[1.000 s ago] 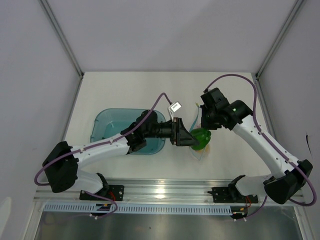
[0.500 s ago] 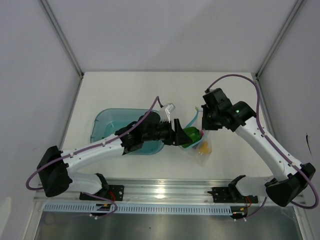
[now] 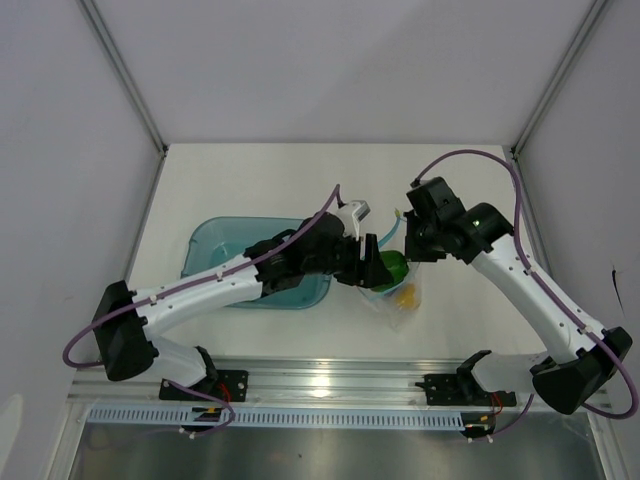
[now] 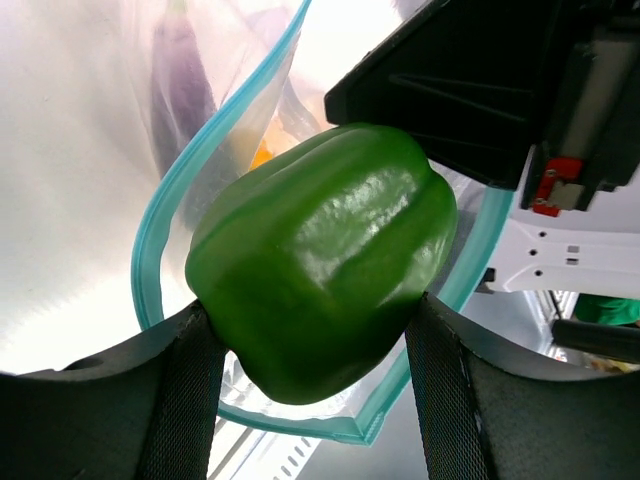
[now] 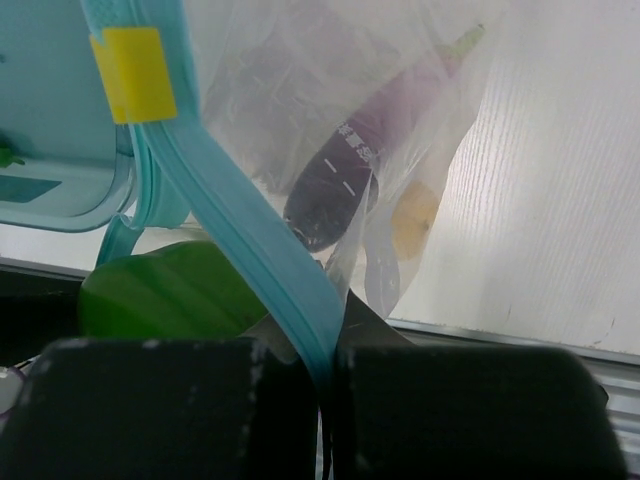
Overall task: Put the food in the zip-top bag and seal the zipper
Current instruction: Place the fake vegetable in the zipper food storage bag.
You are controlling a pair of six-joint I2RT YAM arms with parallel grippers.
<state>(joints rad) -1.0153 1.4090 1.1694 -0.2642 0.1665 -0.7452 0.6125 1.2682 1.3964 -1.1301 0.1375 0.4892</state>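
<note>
We hold the green vegetable (image 4: 320, 255) between the two fingers (image 4: 185, 400) of the left gripper (image 4: 310, 315). The fingers stand fairly wide, one pad pressed on each flank of the glossy piece, and most of its body sticks out past their tips.

In the left wrist view the vegetable sits right at the open mouth of the zip-top bag (image 3: 398, 300). The blue-teal zipper (image 4: 165, 210) curves round behind it on the left and below it on the right. We cannot tell whether it has crossed the rim.

From the top view, the left gripper (image 3: 372, 268) reaches in from the left over the right end of the teal tray (image 3: 215, 245). The vegetable (image 3: 390, 270) lies just to the right of that tray, roughly mid-table (image 3: 250, 180).

The right gripper (image 5: 325, 360) is closed tight, pinching the zipper (image 5: 250, 230) strip between its fingers so that the strip rises from them, with a yellow tab (image 5: 133, 72) at its far end. In the top view this gripper (image 3: 410, 245) sits just beyond the bag's mouth, on its far right side.

Inside the clear plastic we see the pink-purple piece (image 5: 350, 170) lying slantwise and the yellow-orange fruit (image 5: 415, 220) just beside its lower end. The fruit (image 3: 405, 295) lies on the near side of the green vegetable, in the bag's lower part.
</note>
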